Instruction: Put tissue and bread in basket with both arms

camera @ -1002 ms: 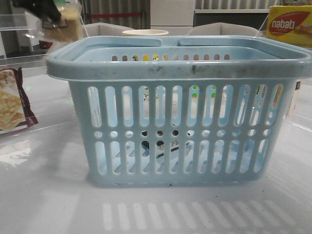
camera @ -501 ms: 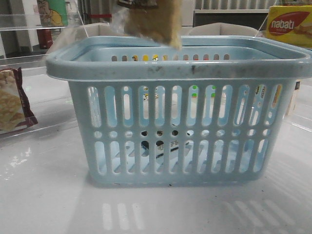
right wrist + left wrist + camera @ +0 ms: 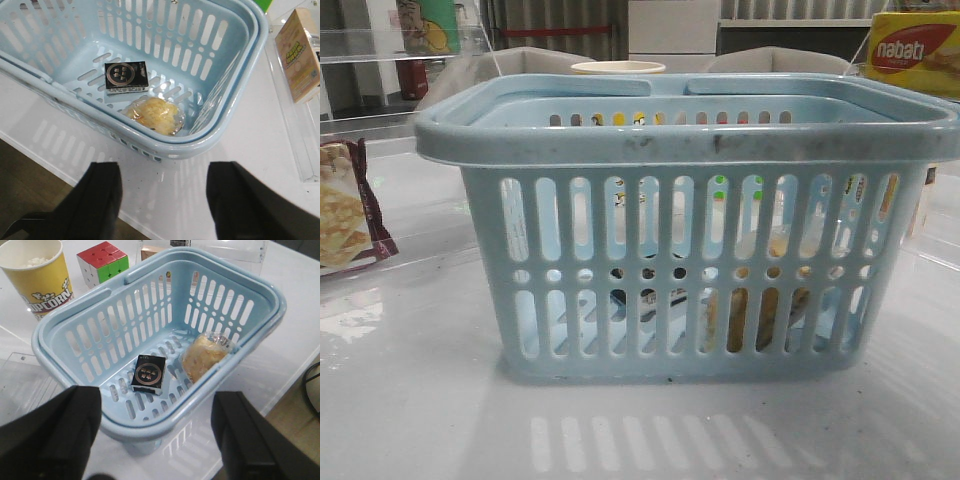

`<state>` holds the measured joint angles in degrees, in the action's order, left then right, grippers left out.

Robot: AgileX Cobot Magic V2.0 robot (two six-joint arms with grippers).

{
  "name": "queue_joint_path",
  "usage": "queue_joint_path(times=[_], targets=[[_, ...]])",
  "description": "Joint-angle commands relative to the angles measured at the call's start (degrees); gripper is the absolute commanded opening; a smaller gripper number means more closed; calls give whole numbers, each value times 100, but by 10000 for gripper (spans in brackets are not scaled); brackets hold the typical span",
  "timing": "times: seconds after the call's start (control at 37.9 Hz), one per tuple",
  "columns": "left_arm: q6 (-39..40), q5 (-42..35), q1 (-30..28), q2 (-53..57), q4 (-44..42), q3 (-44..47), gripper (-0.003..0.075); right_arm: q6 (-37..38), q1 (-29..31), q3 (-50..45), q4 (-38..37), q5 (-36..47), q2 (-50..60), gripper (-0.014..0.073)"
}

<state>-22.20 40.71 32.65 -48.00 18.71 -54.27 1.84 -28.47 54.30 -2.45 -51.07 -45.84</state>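
Two things lie on the floor of your basket [image 3: 150,415]: one tissue pack [image 3: 149,374] and one bagged bread [image 3: 206,355], just beside each other with a narrow gap between them.

Going left to right in the front view, you have one cracker packet [image 3: 345,205] at the left edge of the table [image 3: 410,400]. Next comes the single blue basket [image 3: 690,140], with the dark tissue pack [image 3: 642,305] showing through its lower slots and the tan bread [image 3: 765,315] to the right of it. One yellow box [image 3: 915,52] stands behind the basket's right corner.

Your left gripper [image 3: 155,440] hangs above and outside the basket's rim, fingers wide apart, holding nothing; both items lie below and beyond it. Your right gripper [image 3: 164,205] is likewise spread and empty, outside the rim on the table side, with the bread [image 3: 154,115] nearest it and the tissue pack [image 3: 126,76] just past. The left wrist view also shows you one popcorn cup [image 3: 37,275] and one puzzle cube [image 3: 102,261] beyond the basket.
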Motion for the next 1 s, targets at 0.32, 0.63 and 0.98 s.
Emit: queue_joint_path(times=[0.32, 0.63, 0.98], targets=[[1151, 367, 21, 2401, -887, 1375, 377, -54, 4, 146, -123, 158, 25, 467], [2220, 383, 13, 2411, -1674, 1373, 97, -54, 4, 146, -131, 56, -164, 42], [2252, 396, 13, 2411, -1704, 1373, 97, -54, 4, 146, -131, 56, -164, 42]])
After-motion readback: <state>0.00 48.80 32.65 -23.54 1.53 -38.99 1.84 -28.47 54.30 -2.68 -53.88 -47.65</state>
